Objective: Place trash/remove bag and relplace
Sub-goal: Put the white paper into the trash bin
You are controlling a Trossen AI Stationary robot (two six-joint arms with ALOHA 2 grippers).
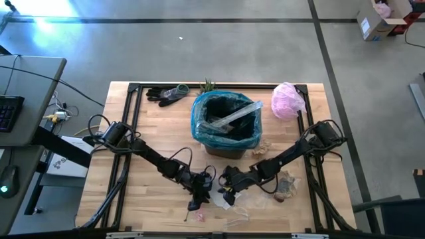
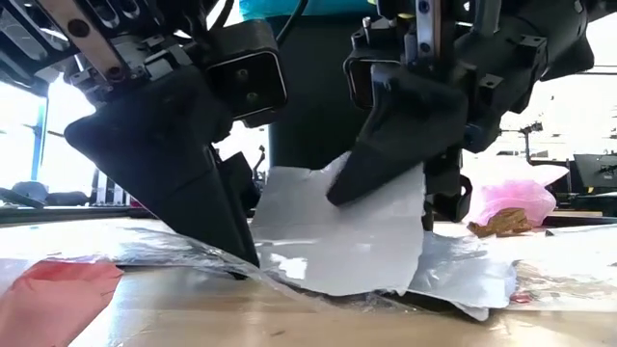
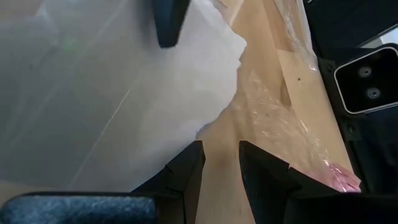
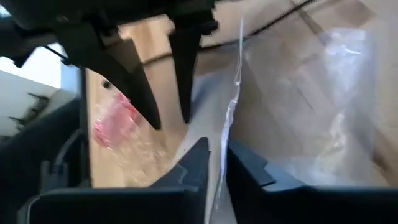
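White paper scrap stands pinched by the right gripper at lower centre of the high view, below the teal bag. Left gripper, fingers slightly spread, sits just beside it. Best to lift slowly, keeping the wrapper underneath from dragging.

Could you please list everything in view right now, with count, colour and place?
bin: one, dark, table's far middle, lined with the teal bag
silvery wrapper: one, inside the bin
pink bag: one, far right corner
gloves: dark, far left of the bin
plant: one, green, behind the bin
white paper scrap: one, near middle, in the right end effector
clear wrappers: near edge, count unclear
brownish lumps: two, one behind and one in front of the right arm
table: one, light wood
left end effector: mostly shut, near middle
right end effector: shut on the scrap
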